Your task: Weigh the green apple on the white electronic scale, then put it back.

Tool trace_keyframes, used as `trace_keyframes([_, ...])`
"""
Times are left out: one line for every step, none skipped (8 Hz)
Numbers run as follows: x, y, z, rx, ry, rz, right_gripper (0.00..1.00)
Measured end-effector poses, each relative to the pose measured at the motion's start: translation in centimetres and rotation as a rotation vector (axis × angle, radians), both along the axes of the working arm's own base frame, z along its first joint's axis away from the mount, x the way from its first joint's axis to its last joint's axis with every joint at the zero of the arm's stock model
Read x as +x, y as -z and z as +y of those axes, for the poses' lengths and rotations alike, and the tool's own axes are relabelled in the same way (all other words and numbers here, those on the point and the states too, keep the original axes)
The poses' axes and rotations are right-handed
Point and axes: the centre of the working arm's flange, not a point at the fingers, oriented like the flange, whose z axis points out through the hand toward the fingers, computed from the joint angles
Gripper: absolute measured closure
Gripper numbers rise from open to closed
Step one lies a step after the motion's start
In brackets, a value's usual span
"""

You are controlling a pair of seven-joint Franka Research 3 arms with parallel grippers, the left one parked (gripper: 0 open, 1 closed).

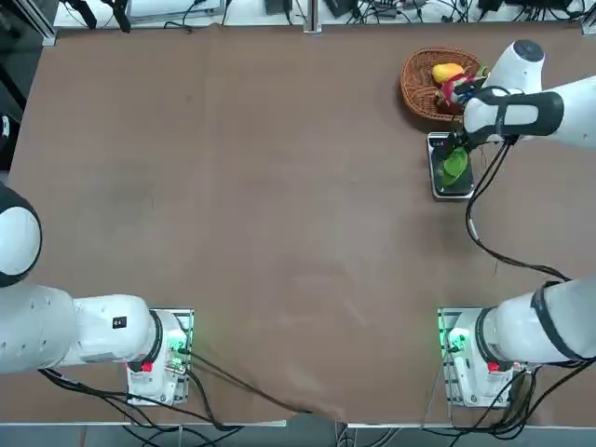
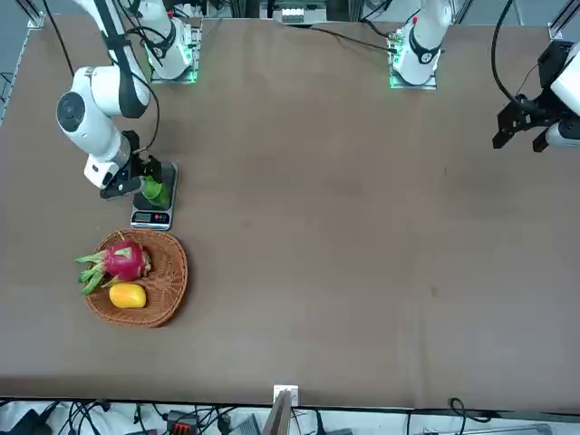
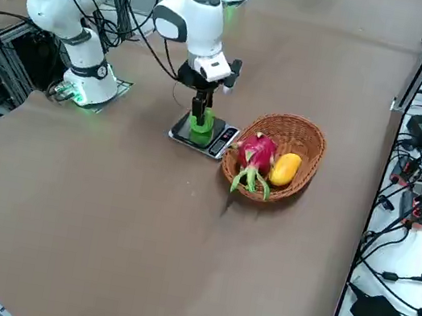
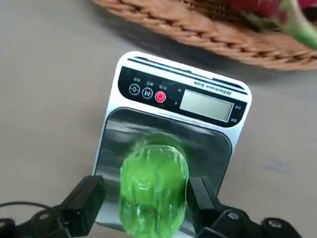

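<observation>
Resting on one white electronic scale: one green apple, end effector straddling.

Right arm: reached far out across the table, bent down at the wrist.
Right gripper: pointed down, low over the table.
Fingers: spread wide apart, one on each side, not squeezing.

obstacle: wicker basket just beyond white electronic scale | elsewhere: bare table
</observation>
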Motion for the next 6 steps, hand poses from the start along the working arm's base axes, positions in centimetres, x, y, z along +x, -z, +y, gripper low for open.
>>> trace_keyframes([-0.17, 0.68, -0.18, -0.001, 0.001, 0.007, 0.0])
trace_keyframes([-0.18, 1.12, -0.28, -0.001, 0.001, 0.01, 0.02])
trace_keyframes([-0.16, 1.43, -0.35, -0.001, 0.003, 0.009, 0.07])
trace_keyframes([-0.14, 1.58, -0.46, -0.001, 0.005, 0.008, 0.1])
trace_keyframes([0.05, 1.28, -0.48, -0.001, 0.005, 0.0, 0.27])
trace_keyframes([0.31, 0.98, -0.52, -0.001, 0.006, -0.01, 0.29])
